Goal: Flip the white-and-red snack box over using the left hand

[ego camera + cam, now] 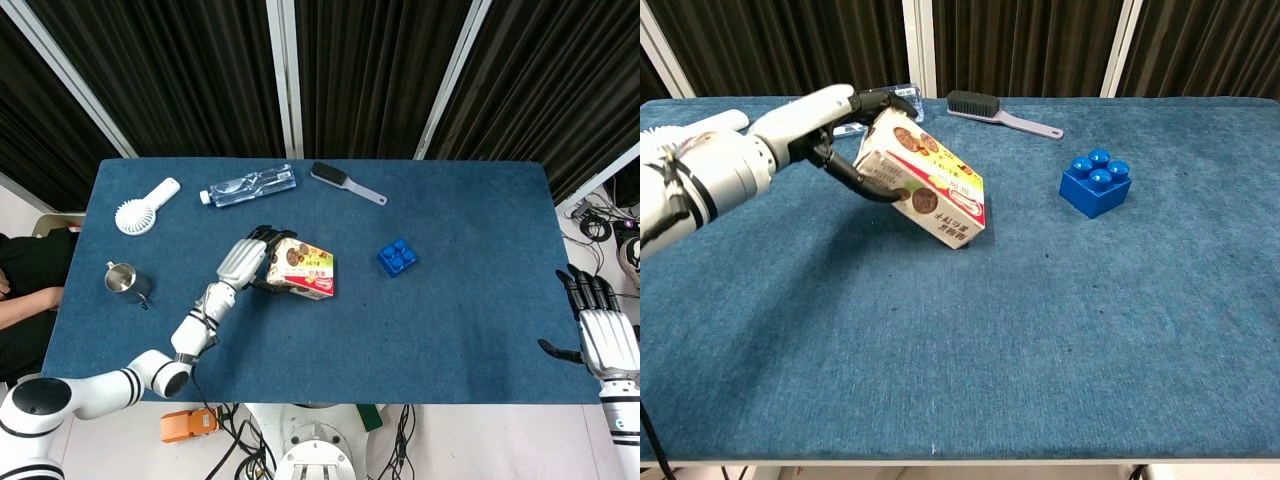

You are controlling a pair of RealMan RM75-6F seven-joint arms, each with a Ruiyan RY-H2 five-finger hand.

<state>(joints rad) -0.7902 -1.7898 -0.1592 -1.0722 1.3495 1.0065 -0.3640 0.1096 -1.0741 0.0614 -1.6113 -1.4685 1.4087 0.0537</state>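
The white-and-red snack box is tilted, with its right lower end touching the blue table and its left end raised. My left hand grips that raised left end, fingers wrapped over the top and under the side. Cookie pictures show on the box's upper face. My right hand hangs off the table's right edge in the head view, fingers apart and holding nothing; the chest view does not show it.
A blue toy brick sits right of the box. A black brush and a water bottle lie at the back. A white hair brush and a steel cup are at the left.
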